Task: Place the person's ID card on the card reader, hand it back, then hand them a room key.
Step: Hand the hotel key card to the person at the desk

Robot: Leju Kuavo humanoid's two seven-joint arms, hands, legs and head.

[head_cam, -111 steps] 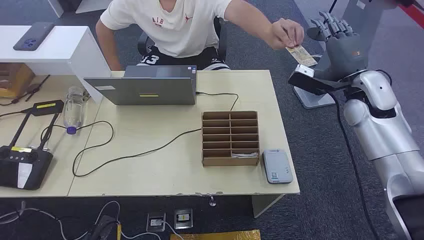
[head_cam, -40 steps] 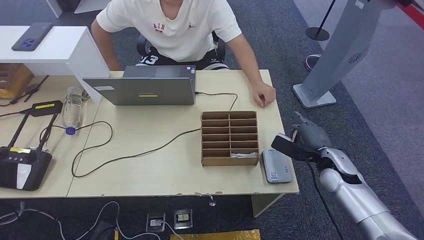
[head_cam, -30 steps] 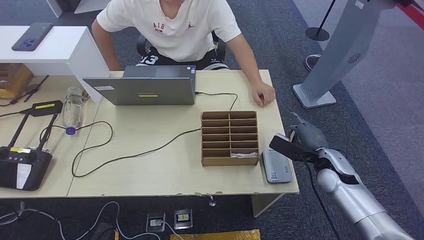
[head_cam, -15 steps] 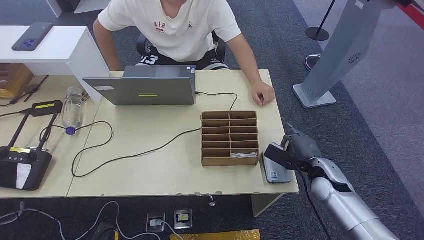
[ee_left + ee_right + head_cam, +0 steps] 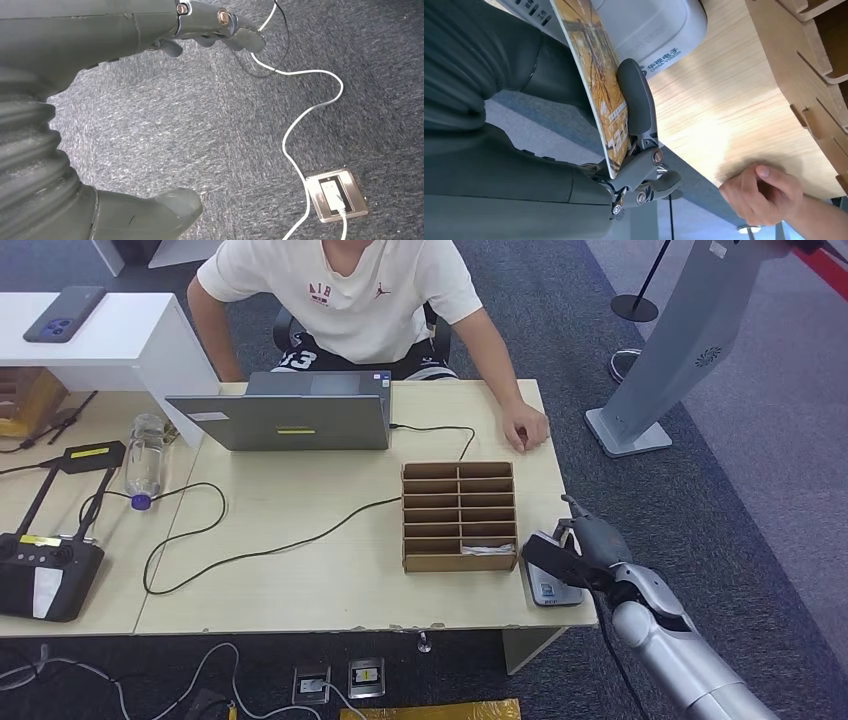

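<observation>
Right hand [image 5: 574,150] pinches ID card [image 5: 596,85] over card reader [image 5: 553,578]

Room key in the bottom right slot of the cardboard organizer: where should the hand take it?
Grip the pale edge of the room key that shows at the slot mouth, coming from above the cardboard organizer. The slot walls close off its other sides. Free the right hand of the ID card first.
</observation>
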